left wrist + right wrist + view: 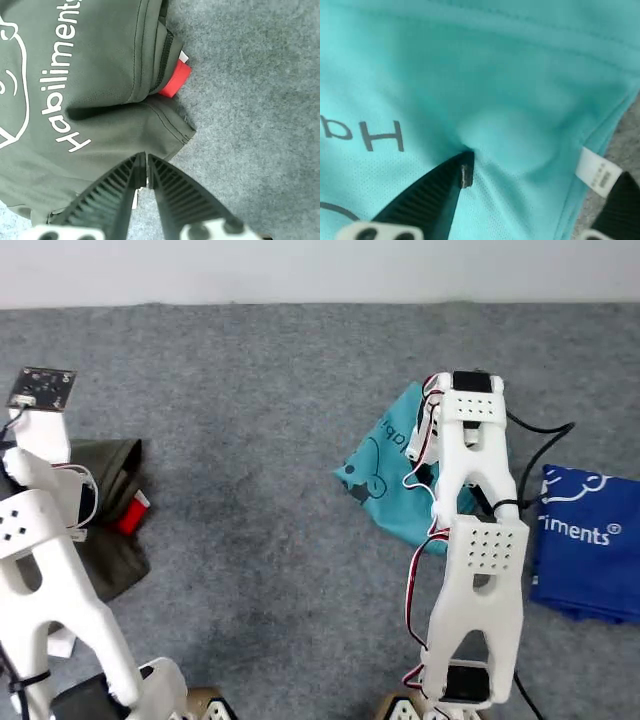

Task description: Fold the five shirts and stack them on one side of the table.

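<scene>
Olive shirt [100, 75]: left jaws closed and empty, high above its hem. Teal shirt [495, 75]: right jaws open over it.

Looks like a robotics lab or maker's test bench, not a home. Laid out on a tabletop of flat grey felt-like carpet [250, 540] against a bare white wall [300, 270]. Fitted with a white printed-plastic left arm [50, 570] and a matching right arm [475, 540], with loose red-and-white wires [409, 590] and a bare black circuit board [42, 388] left exposed.
</scene>
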`<state>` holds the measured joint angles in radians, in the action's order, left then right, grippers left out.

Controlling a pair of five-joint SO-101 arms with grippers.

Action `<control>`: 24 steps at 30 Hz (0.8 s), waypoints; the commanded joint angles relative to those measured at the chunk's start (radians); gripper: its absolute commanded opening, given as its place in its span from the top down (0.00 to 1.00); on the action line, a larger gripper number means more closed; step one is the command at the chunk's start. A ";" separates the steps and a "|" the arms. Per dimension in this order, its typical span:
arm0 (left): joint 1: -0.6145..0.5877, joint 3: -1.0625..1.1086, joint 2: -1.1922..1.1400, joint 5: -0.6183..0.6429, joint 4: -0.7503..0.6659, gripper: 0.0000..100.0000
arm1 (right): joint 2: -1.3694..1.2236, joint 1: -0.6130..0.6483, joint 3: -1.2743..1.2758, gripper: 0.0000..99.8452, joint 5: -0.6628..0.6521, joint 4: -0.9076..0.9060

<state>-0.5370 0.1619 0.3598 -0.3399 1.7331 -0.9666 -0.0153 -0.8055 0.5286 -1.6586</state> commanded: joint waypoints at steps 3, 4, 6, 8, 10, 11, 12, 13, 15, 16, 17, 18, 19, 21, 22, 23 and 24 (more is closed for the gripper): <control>0.002 -0.005 0.037 -0.006 0.020 0.99 | -0.059 0.002 0.002 0.77 0.008 0.005; 0.002 -0.005 0.037 -0.006 0.020 0.99 | -0.064 0.004 -0.009 0.82 0.008 -0.001; 0.002 -0.005 0.038 -0.006 0.020 0.99 | -0.071 0.007 -0.028 0.90 0.008 -0.012; 0.002 -0.005 0.038 -0.006 0.021 0.99 | -0.081 0.005 -0.038 0.95 0.008 -0.022; 0.002 -0.007 0.038 -0.006 0.021 0.99 | -0.088 0.004 -0.057 0.97 0.008 -0.038; 0.002 -0.007 0.038 -0.006 0.021 0.99 | -0.091 0.002 -0.064 0.98 0.002 -0.050; 0.002 -0.007 0.038 -0.006 0.021 0.99 | -0.091 0.001 -0.074 0.98 -0.021 -0.061; 0.002 -0.007 0.038 -0.006 0.021 0.99 | -0.085 0.001 -0.083 0.99 -0.060 -0.077; 0.002 -0.007 0.038 -0.008 0.021 0.99 | -0.074 0.005 -0.121 0.99 -0.150 -0.130; 0.002 -0.007 0.038 -0.008 0.021 0.99 | -0.064 0.007 -0.133 0.99 -0.195 -0.140; 0.002 -0.007 0.038 -0.008 0.021 0.99 | -0.044 0.005 -0.129 0.99 -0.230 -0.140; 0.002 -0.007 0.038 -0.008 0.021 0.99 | -0.019 0.001 -0.118 0.99 -0.261 -0.140; 0.002 -0.007 0.038 -0.008 0.021 0.99 | 0.013 -0.007 -0.101 0.99 -0.288 -0.140; 0.002 -0.007 0.038 -0.008 0.021 0.99 | 0.090 -0.025 -0.057 0.99 -0.338 -0.140; 0.002 -0.007 0.038 -0.008 0.021 0.99 | 0.134 -0.031 -0.031 0.99 -0.362 -0.140; 0.002 -0.007 0.038 -0.008 0.021 0.99 | 0.183 -0.041 0.005 0.99 -0.385 -0.140; 0.002 -0.007 0.038 -0.008 0.021 0.99 | 0.239 -0.048 0.048 0.99 -0.414 -0.140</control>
<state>-0.5370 0.1619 0.3613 -0.3399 1.7331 -0.9037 -0.0384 -0.8224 0.1880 -1.7568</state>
